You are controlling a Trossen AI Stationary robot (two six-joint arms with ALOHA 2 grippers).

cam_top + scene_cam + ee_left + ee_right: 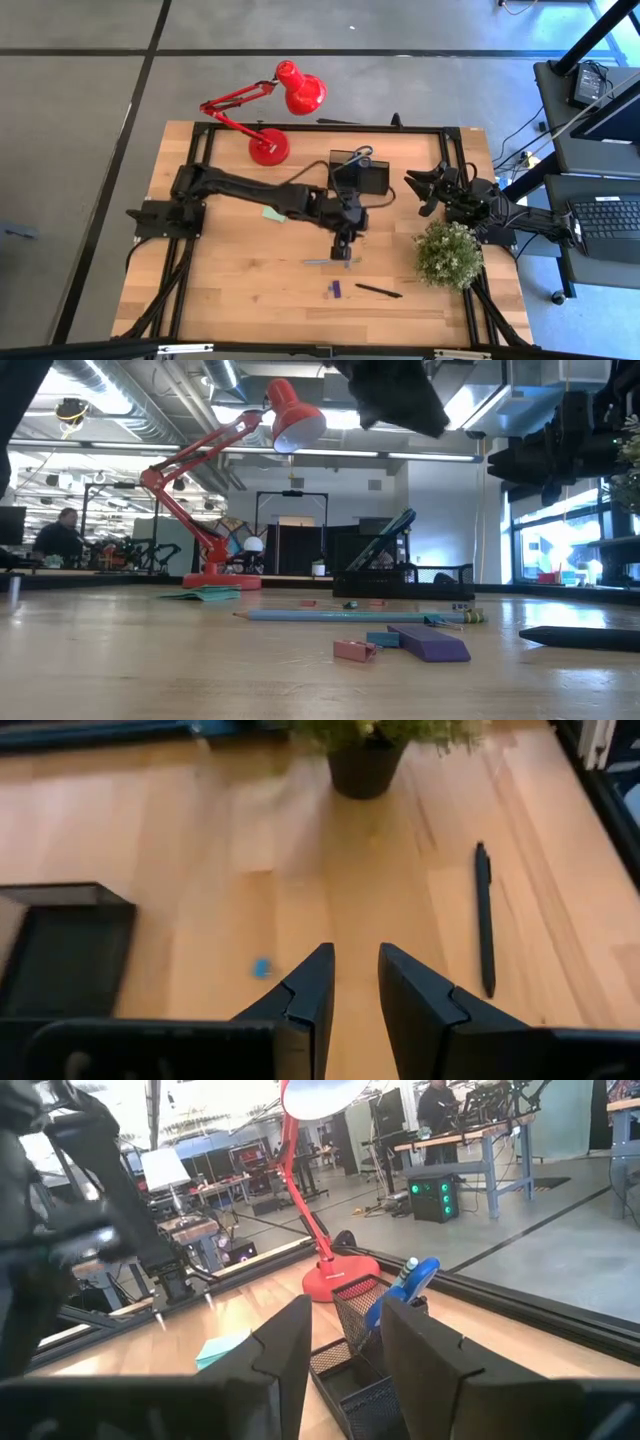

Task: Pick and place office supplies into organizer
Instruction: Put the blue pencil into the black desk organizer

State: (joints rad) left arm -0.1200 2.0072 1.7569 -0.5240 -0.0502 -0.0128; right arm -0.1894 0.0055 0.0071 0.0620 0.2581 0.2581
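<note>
With its jaws part open and empty, the left gripper (343,248) hangs above the pencil (328,262) mid-desk, short of the organizer (358,176) toward the far edge; a skewed descent could roll the pencil away.

organizer (361,172) at table (220,290) rear centre, scissors (362,153) standing in it | lamp (270,146) to its left at rear edge | sticky-note pad (274,214) between lamp and table centre | pencil (330,262) in front of organizer | purple piece (336,289) nearer front edge | pen (378,291) just right of it | plant (447,253) at right.
</note>
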